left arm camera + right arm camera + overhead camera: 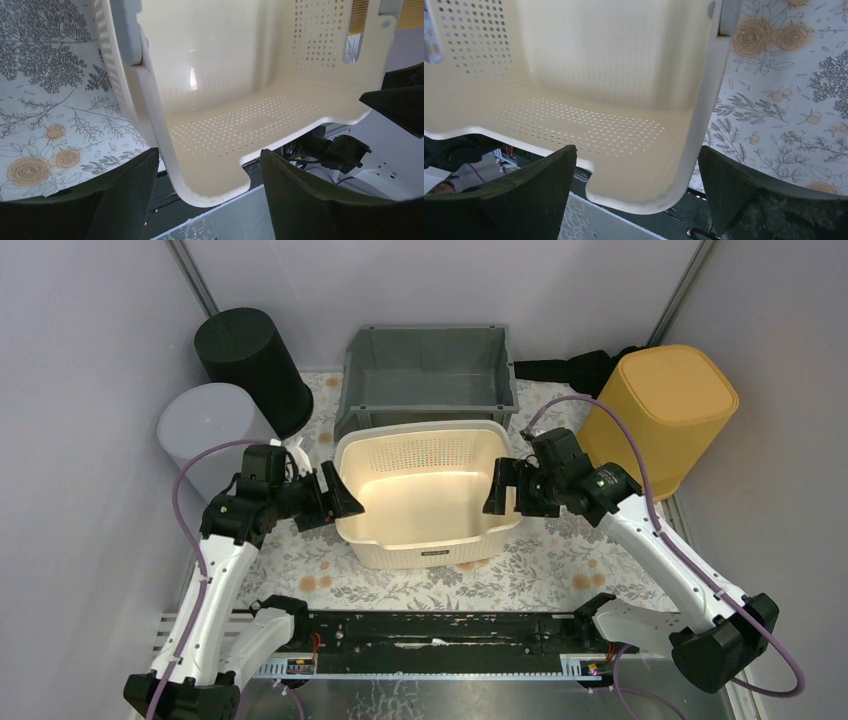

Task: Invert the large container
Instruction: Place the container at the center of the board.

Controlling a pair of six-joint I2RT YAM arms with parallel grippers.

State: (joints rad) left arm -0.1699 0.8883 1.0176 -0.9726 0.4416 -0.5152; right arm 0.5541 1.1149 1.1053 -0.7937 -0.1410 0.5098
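Now the cream container [425, 495] sits upright in the middle of the surface [545, 565], just near of a grey crate [428, 375]. The left tool [340, 495] and right tool [497, 488] stand spread astride its left and right rims; whether either touches the plastic is hard to make out.

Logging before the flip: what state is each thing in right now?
cream perforated basket, upright, open side up, empty
left tool, open, straddling the basket's left rim
right tool, open, straddling its right rim
grey crate, upright, empty
yellow bin, solid face up
black cylinder bin, solid face up
pale grey cylinder, solid face up
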